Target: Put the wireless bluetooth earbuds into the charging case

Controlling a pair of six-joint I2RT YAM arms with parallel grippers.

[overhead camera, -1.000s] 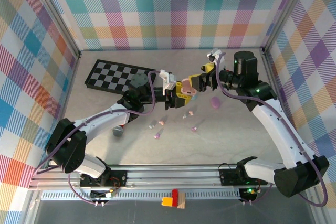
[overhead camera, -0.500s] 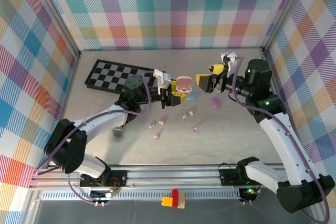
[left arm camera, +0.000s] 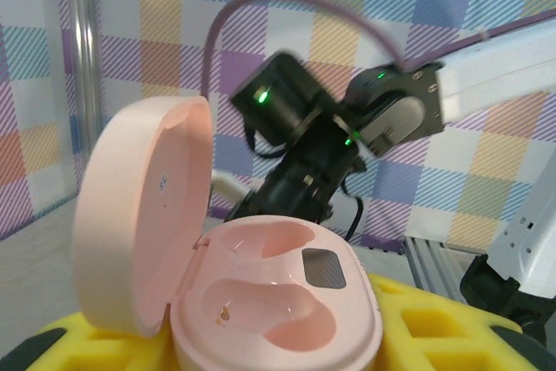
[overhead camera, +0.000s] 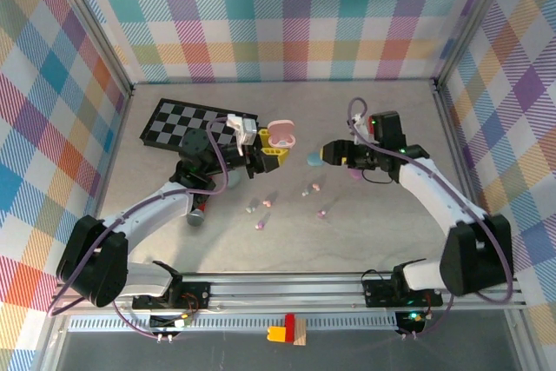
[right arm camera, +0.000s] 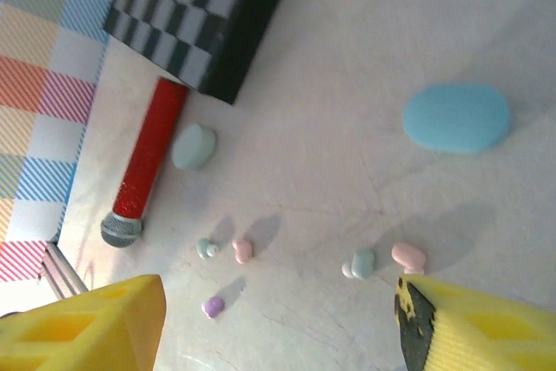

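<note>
My left gripper is shut on a pink charging case, held above the table with its lid swung open. Both wells of the case are empty, and yellow fingers flank it. Several earbuds lie loose on the table: a pink one beside a pale green one, another pale green and pink pair, and a purple one. My right gripper is well above the table, open and holding nothing, with the buds between and beyond its fingers.
A blue case lies shut near the right gripper, a purple case sits by the right arm, and a pale green case rests beside a red-handled tool. A checkerboard lies at the back left.
The right gripper left the pink case, then dropped toward the blue case. The left gripper carried the pink case leftward, its lid now open.
</note>
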